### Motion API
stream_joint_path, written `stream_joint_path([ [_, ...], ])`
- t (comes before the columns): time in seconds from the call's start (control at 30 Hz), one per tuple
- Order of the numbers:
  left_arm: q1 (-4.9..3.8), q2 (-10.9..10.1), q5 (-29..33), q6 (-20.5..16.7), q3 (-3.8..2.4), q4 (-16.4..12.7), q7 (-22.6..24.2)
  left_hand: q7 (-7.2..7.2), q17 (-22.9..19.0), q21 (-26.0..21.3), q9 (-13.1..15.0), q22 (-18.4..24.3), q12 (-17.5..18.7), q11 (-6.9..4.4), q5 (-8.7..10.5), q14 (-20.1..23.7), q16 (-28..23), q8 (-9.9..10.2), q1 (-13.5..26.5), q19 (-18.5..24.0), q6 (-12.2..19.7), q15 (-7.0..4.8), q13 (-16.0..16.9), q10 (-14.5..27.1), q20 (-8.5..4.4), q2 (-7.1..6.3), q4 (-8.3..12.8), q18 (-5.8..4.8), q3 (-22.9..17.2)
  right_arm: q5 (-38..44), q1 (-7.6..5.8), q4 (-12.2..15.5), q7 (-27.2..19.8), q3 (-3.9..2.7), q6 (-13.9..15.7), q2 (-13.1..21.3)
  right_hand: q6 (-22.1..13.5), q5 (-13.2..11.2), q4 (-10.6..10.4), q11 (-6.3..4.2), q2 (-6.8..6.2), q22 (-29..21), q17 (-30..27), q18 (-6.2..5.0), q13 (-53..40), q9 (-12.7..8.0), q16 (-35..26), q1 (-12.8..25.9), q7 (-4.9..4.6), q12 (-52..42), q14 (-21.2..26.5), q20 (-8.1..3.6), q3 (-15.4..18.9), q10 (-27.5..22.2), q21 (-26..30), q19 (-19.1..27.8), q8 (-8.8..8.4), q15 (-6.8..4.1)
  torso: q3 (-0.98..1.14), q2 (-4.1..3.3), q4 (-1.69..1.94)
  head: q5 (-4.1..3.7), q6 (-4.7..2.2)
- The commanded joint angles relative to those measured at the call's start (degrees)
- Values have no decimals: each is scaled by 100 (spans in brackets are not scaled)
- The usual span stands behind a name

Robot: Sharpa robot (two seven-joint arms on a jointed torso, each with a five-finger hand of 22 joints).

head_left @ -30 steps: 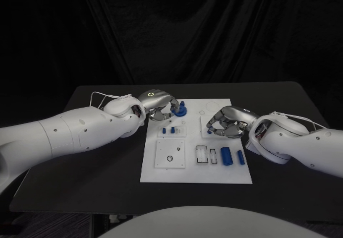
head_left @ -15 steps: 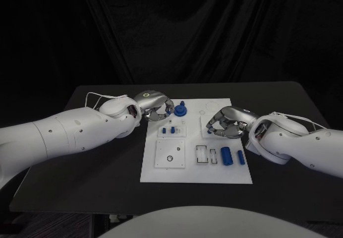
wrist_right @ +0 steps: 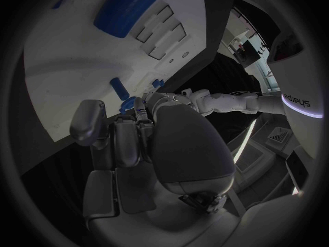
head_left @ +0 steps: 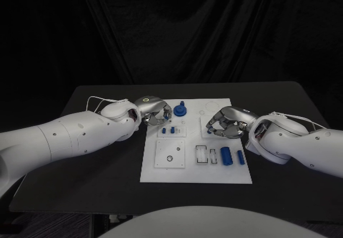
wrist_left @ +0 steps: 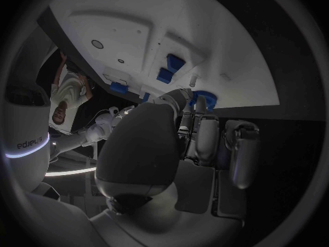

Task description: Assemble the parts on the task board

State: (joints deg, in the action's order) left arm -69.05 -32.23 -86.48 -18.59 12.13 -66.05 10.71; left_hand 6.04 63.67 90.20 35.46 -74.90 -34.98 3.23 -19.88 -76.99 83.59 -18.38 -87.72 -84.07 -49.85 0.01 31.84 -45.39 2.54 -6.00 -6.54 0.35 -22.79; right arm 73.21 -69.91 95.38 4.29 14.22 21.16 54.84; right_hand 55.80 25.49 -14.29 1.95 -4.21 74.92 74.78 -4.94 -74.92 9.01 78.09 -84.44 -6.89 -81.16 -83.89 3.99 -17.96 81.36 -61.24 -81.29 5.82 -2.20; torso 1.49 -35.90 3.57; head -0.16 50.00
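Now my left hand (head_left: pixel 153 110) sits at the far left corner of the task board (head_left: pixel 164 173), fingers curled in and holding a small blue part at the fingertips. Just to its right, apart from my fingers, a blue part (head_left: pixel 180 109) stands upright on the board's far edge. Nearer me, two small blue parts (head_left: pixel 168 130) sit side by side in a recessed block. Further right, a thick blue cylinder (head_left: pixel 226 155) lies flat, with a slimmer blue piece (head_left: pixel 240 156) beside it. My right hand (head_left: pixel 226 124) hovers over the board's right side, fingers curled in; I cannot tell whether anything is held in them. All of it sits on the black tabletop (head_left: pixel 100 163).
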Motion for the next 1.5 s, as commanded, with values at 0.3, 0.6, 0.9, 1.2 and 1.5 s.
stream_joint_path([
  [0.3, 54, 111, -26, 242, -5, 157, 14, -12, -27, -20, -11, -1510, 31, 34, 31, 51, -31, 49, 61, -593, 19, -15, -11, -18, -50, 13, 22, -35, -30, 5, 13, 4, 56, -3, -23, -8, 30, 38, -2, -9, -9, 745, -6, -67, -373, 4, -18, -15, 6, 20, -225, -15, -25, -21, 27, 22, 27, -8, 0, -1, 0, 15, 0],
  [0.6, 74, 188, -26, 337, -5, 260, 4, -17, -45, -20, -16, -1510, 34, 34, 34, 62, -37, 56, 57, -593, 17, -14, -16, -18, -52, 20, 26, -35, -38, 5, 14, 8, 53, -3, -20, -11, 30, 38, -2, -9, -9, 745, -6, -67, -373, 4, -18, -15, 6, 20, -225, -15, -25, -21, 27, 22, 27, -8, 0, 0, 1, -7, 0],
  [0.9, 87, 281, -26, 385, -5, 328, 17, -19, -52, -20, -21, -1510, 34, 33, 34, 67, -41, 63, 47, -593, 11, -13, -20, -22, -56, 30, 35, -35, -50, 5, 14, 18, 58, -3, -21, -3, 30, 38, -2, -9, -9, 745, -6, -67, -373, 4, -18, -15, 6, 20, -225, -15, -25, -21, 27, 22, 27, -8, 0, 0, 1, -11, 0],
  [1.2, 96, 339, -26, 336, -5, 338, 32, -17, -54, -20, -23, -1510, 32, 32, 35, 69, -43, 66, 44, -593, 4, -12, -21, -27, -57, 38, 39, -35, -55, 5, 15, 25, 69, -3, -30, 8, 30, 38, -2, -9, -9, 745, -6, -67, -373, 4, -18, -15, 6, 20, -225, -15, -25, -21, 27, 22, 27, -8, 0, 0, 0, -31, 0],
  [1.5, 97, 327, -26, 228, -5, 275, 21, -7, -37, -20, -29, -1510, 21, 32, 24, 59, -40, 73, 24, -593, -27, -9, -25, -52, -67, 43, 66, -35, -71, 5, 20, 13, 79, -3, -50, -3, 31, 37, 5, -8, -8, 742, -11, -70, -366, 2, -24, -9, 5, 27, -222, -16, -37, -27, 50, 27, 24, -7, 0, 0, 2, -10, 0],
])
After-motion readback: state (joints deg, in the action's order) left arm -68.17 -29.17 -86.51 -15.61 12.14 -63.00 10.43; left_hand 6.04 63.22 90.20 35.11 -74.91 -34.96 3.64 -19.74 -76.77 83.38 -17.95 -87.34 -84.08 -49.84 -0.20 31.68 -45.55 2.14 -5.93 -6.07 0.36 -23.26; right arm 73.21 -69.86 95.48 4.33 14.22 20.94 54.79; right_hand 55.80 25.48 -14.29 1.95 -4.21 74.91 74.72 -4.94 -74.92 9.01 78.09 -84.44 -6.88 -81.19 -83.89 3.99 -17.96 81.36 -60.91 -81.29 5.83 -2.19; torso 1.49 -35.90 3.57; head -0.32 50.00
